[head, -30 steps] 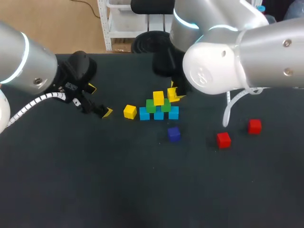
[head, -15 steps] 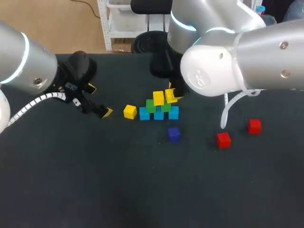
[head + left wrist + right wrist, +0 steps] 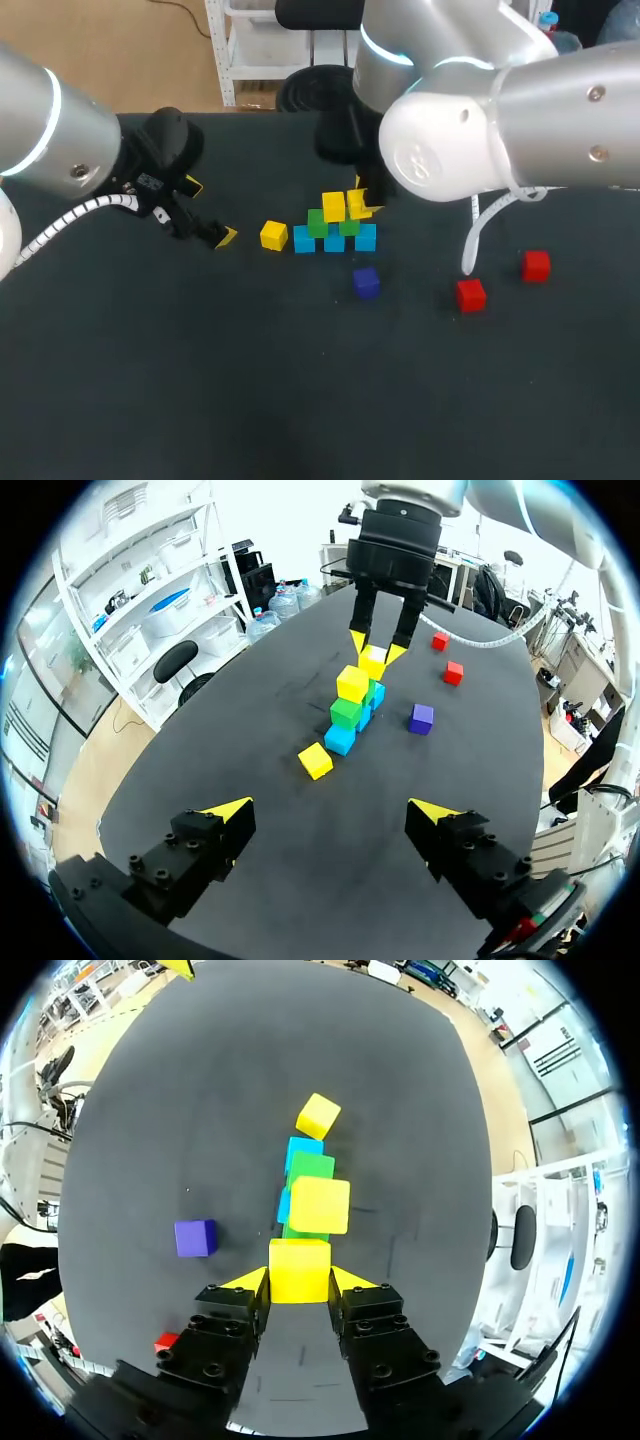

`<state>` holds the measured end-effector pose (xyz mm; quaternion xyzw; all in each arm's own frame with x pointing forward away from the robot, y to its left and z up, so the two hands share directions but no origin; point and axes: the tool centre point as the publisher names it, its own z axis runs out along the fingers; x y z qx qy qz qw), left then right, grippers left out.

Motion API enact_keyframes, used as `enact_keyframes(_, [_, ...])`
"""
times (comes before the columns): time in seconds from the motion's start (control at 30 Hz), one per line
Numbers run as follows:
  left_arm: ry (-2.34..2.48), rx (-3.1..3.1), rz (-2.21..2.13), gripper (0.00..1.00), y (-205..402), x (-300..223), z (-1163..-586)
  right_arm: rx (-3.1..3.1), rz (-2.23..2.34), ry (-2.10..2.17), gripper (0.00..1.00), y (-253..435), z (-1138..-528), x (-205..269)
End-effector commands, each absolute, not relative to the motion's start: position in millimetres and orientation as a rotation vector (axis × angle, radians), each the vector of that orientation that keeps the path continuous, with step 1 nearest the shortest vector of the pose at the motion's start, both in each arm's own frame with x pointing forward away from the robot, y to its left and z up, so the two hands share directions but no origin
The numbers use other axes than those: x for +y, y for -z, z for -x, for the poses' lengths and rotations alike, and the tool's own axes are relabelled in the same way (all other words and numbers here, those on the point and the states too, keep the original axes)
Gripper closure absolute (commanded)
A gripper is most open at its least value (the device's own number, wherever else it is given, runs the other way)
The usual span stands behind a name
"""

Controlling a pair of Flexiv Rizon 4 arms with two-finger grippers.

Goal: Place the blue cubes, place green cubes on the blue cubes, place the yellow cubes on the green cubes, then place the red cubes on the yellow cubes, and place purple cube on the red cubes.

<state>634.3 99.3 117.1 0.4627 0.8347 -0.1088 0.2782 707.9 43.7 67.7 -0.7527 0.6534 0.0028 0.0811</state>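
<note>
Head view, from the left: the left gripper (image 3: 210, 211) hangs spread and empty, well apart from the pile. A loose yellow cube (image 3: 273, 235) lies just beside the blue cubes (image 3: 304, 240), which carry the green cubes (image 3: 317, 222) and a seated yellow cube (image 3: 333, 207). The right gripper (image 3: 299, 1280) clamps the held yellow cube (image 3: 361, 203) just beside the seated one. It is best lowered squarely, without nudging its neighbour, and released only once it sits flat.

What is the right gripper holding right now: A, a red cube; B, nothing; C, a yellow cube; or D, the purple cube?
C: the right wrist view shows the right gripper with both fingers closed on a yellow cube, while the purple cube lies free, away from it.
</note>
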Motion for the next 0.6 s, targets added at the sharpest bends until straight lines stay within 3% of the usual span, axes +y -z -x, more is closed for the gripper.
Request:
enact_keyframes(0.03, [0.298,2.235,-1.244,0.00,-116.7,100.9,-634.3,1.958,2.245,-0.009,1.00,-66.8,-709.8,43.1])
enact_keyframes(0.6, [0.298,2.235,-1.244,0.00,-116.7,100.9,-634.3,1.995,2.207,-0.024,1.00,-63.6,-714.4,44.5])
